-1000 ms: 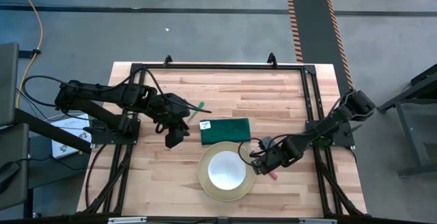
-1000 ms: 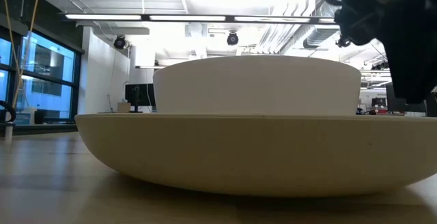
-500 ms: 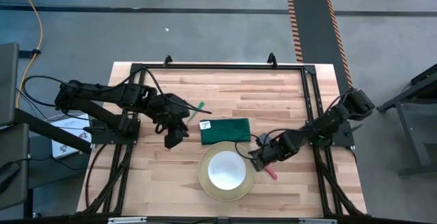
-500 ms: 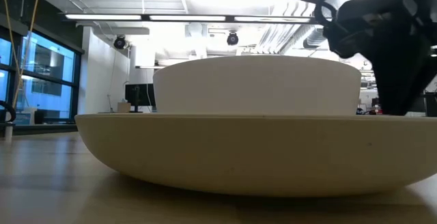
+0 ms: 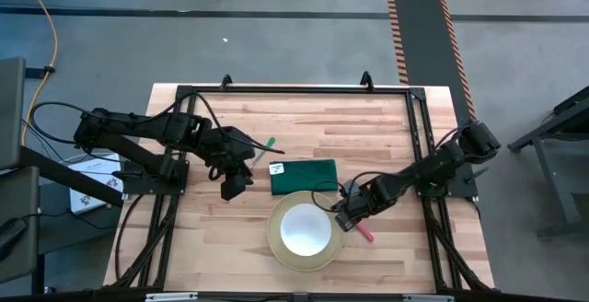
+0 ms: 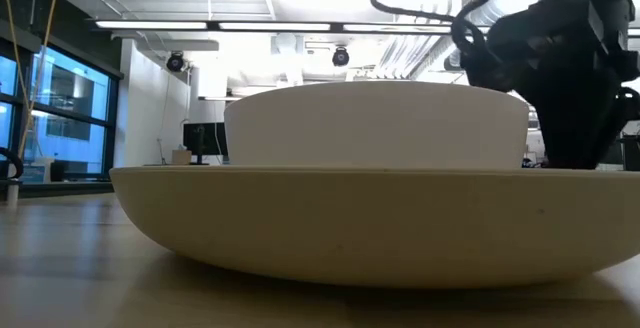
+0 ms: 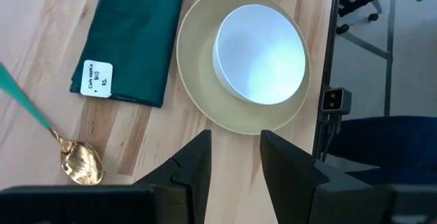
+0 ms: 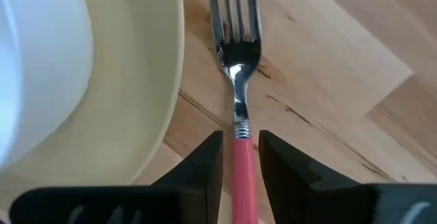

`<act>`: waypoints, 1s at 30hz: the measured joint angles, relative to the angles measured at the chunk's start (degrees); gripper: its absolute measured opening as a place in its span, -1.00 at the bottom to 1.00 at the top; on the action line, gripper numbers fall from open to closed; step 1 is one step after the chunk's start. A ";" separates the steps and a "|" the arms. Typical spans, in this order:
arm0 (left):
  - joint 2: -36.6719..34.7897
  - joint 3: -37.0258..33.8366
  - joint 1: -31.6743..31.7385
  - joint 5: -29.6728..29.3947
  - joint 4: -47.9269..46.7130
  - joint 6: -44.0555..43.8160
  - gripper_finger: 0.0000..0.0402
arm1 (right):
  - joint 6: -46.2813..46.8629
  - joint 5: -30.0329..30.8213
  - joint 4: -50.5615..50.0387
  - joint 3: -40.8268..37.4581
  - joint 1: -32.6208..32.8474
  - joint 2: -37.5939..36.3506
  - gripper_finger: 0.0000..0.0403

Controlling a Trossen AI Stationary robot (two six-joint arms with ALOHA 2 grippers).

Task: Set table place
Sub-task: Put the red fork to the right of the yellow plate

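Observation:
A pale yellow plate (image 5: pixel 279 247) sits near the table's near edge with the white bowl (image 5: pixel 306 229) on it. The dark green napkin (image 5: pixel 304 176) lies flat just beyond the plate. Farther left lies the gold spoon (image 7: pixel 78 162) with its green handle (image 5: pixel 267 145). The fork (image 8: pixel 232 19) lies on the wood right of the plate's rim (image 8: pixel 136 80), its pink handle end (image 5: pixel 366 235) pointing toward the near edge. My right gripper (image 5: pixel 343 217) is low over the fork, not yet shut on it. My left gripper (image 5: pixel 235 189) hovers left of the napkin, narrowly open and holding nothing. My right gripper (image 8: pixel 240 138) has the fork's pink handle (image 8: pixel 240 157) just behind the metal neck, loose between its two fingers (image 8: pixel 205 166). It comes slanting down from the table's right. The fork lies flat on the table, tines pointing away from the wrist, alongside the plate's rim.
A black metal frame (image 5: pixel 414 132) runs round the table top, with arm mounts at left and right. Bare wood (image 5: pixel 322 122) lies beyond the napkin and left of the plate. In the low view the plate (image 6: pixel 370 218) and bowl (image 6: pixel 375 123) block most of the table.
My right gripper has edged a little toward the table's left, closer to the plate, staying low over the fork. Its forearm has swung slightly. The fork's pink handle end has stayed almost where it was.

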 joint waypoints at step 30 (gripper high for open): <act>-0.01 0.00 0.00 0.20 -0.20 -0.61 -0.43 | 0.06 -1.77 0.35 -0.04 0.72 5.22 -0.59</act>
